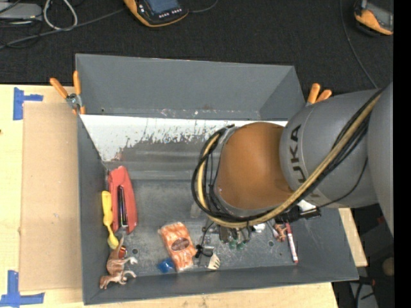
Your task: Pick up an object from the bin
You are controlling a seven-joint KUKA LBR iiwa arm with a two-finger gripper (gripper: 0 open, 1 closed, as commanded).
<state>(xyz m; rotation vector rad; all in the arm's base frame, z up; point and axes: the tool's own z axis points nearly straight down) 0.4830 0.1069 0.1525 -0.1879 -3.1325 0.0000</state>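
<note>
Camera view puts your gripper (226, 237) low in the bin (192, 101), beside an orange patterned toy (178, 243); its opening can't be told, and the pick looks undone.

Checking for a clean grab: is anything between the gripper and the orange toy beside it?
Only small scraps lie between the gripper and the orange toy; nothing bigger stands there.

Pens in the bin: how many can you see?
1. A red-and-white pen lies near the right wall of the bin, beside the arm. The arm covers part of the floor, so others may be hidden.
</note>
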